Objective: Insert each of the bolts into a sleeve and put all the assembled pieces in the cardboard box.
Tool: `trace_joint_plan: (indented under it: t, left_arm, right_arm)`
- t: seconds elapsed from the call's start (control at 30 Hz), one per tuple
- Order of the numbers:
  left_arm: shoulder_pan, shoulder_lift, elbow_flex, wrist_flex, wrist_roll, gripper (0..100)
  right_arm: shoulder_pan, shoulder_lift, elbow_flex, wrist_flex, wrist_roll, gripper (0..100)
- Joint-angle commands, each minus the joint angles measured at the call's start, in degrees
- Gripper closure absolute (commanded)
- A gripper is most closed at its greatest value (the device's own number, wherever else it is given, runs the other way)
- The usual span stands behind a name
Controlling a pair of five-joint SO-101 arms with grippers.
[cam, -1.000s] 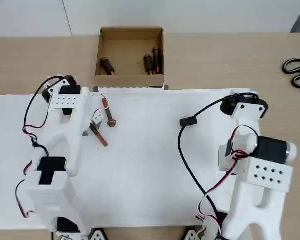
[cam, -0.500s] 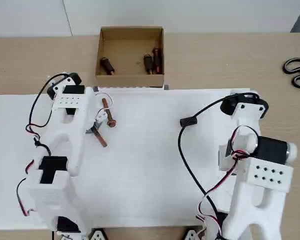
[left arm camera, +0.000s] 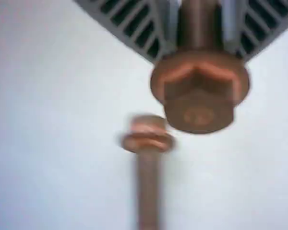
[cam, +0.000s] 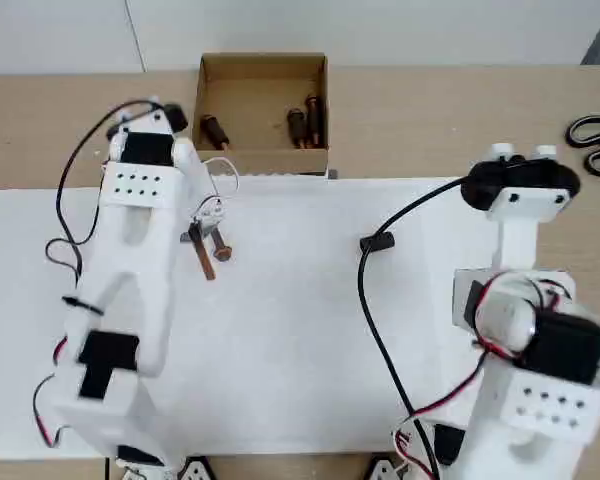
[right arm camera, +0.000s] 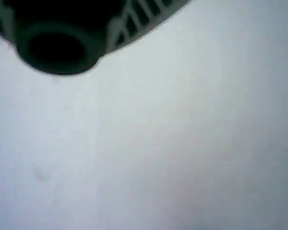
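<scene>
Carried a little nearer the cardboard box (cam: 263,62) than a second ago, the held bolt (left arm camera: 199,91) hangs over the white sheet (cam: 300,350), because the left arm now stretches farther up the table. The left pincer (left arm camera: 199,28) is closed on the bolt's shaft, its ribbed jaws tight on either side. The six-sided head pokes out toward the wrist camera. The loose bolt (left arm camera: 148,143) lies flat on the sheet just beside the held one, in the same spot as before (so it is not the one being carried).

The right arm changes more: it is unfolded, and its top joint stands higher up the table than it did. The right pincer (right arm camera: 62,24) looks closed round a black sleeve (right arm camera: 55,51), whose open end shows between the ribbed jaws, above bare sheet.

So each half of the next piece is in a pincer, but the two are well apart, on opposite sides of the sheet. As I judge it, the arms are getting set to bring bolt and sleeve together, and the pushing-in is not yet begun.

Three finished pieces (cam: 297,125) already lie in the box. This pair, the loose bolt and a loose black sleeve seem to be what is left. Scissors (cam: 595,145) lie off at the table's far edge, clear of the work.
</scene>
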State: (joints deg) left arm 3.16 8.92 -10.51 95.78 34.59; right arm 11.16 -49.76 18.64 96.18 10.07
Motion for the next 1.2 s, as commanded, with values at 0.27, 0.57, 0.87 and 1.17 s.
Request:
trace_joint_plan:
  t: [0.27,0.57,0.87,1.17]
  left_arm:
    - [5.01,-29.19,3.30,2.90,-3.87,100]
    - [5.19,-56.70,25.54,-2.99,-11.16,100]
    - [5.10,-76.57,41.80,-7.12,-9.93,100]
    - [3.25,-89.76,51.30,-10.99,-15.56,100]
  right_arm:
    - [-0.84,-8.04,-1.32,0.13,-0.44,99.5]
    - [-6.90,-23.60,15.47,-3.74,-3.25,99.6]
    - [-13.23,-41.27,29.01,-9.63,-3.52,99.6]
    - [-18.59,-49.54,33.93,-9.71,-3.52,99.6]
